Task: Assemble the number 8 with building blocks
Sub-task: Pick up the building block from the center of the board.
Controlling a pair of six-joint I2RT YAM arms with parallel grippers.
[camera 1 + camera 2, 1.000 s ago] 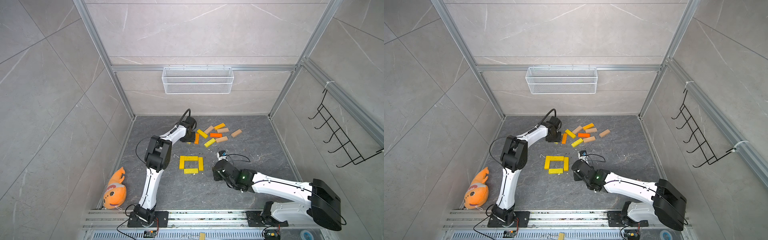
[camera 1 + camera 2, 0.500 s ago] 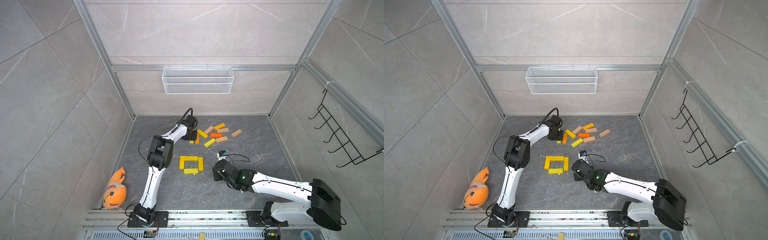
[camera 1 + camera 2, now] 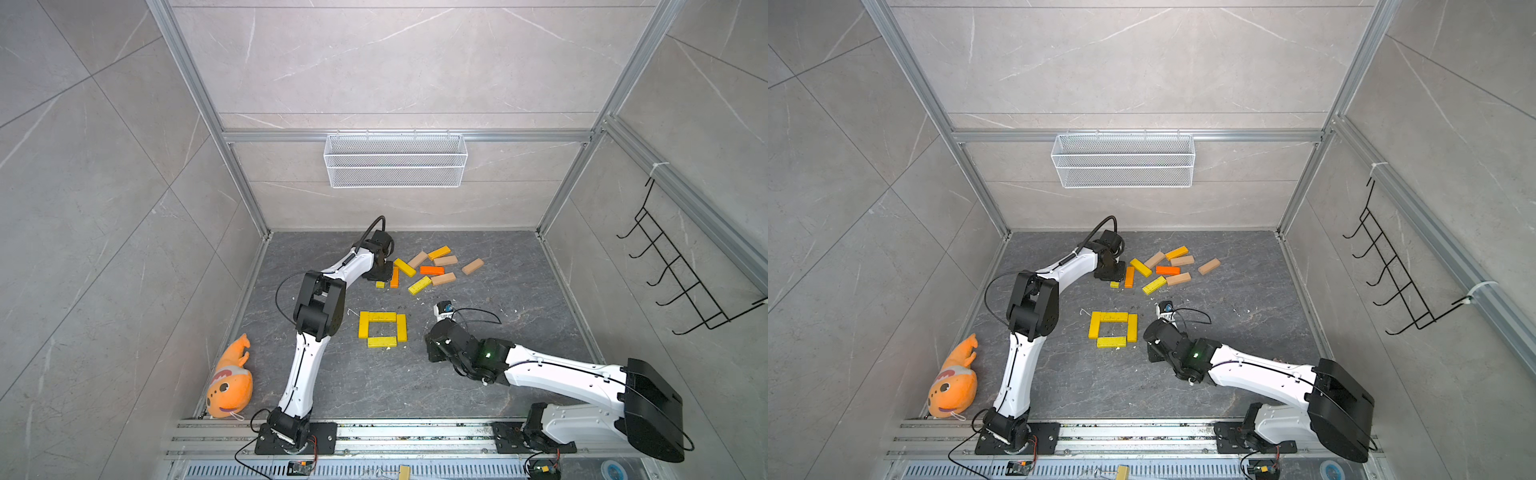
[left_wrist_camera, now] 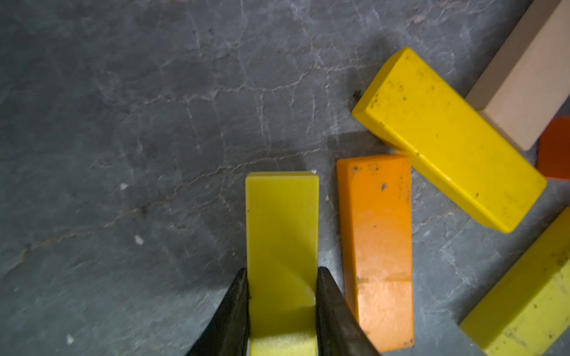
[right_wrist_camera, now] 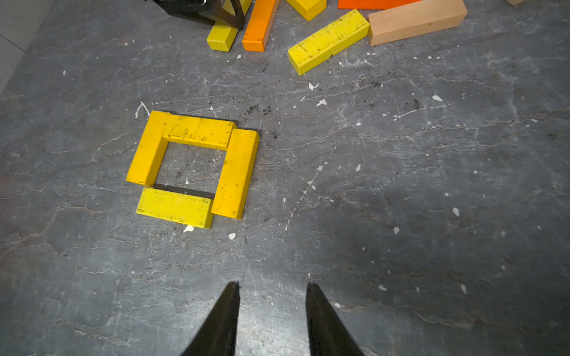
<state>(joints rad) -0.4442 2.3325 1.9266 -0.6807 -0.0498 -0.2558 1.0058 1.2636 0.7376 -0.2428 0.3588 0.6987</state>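
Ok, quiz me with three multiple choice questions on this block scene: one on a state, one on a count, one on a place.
1. The left fingers are: A wide open, holding nothing; B shut on a yellow block; C shut on an orange block.
2. Blocks forming the yellow square: A three; B four; C six.
3. The plush fish lies: A inside the square; B between the fingers; C at the floor's edge, away from every block.
Answers: B, the fingers press both its sides in the left wrist view; B, four bars ring the gap; C, it lies alone there in both top views.
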